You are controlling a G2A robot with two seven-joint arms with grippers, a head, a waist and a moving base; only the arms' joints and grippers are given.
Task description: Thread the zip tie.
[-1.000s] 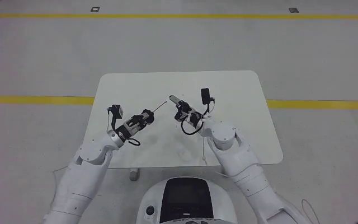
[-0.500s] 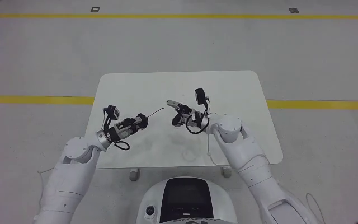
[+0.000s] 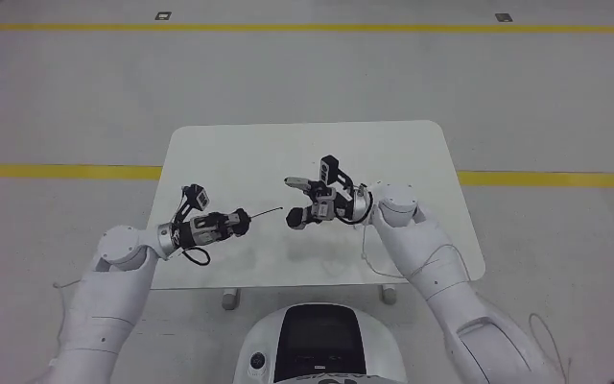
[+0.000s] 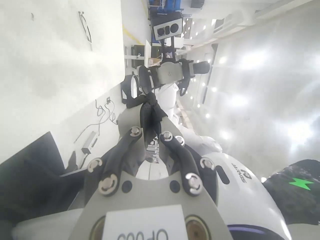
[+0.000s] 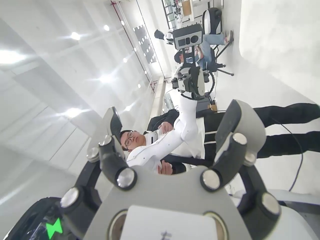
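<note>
Here the left gripper (image 3: pixel 246 221) is clamped on the black zip tie (image 3: pixel 266 212). The tie's free tip juts ahead of its jaws, near the right gripper (image 3: pixel 291 201), which is spread wide and empty.

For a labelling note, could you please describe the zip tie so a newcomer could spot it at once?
Over the white table, find the left gripper. The zip tie is the thin black strip it holds, free end pointing toward the open right gripper. Unlike the looped wrist cables, it is straight.
</note>
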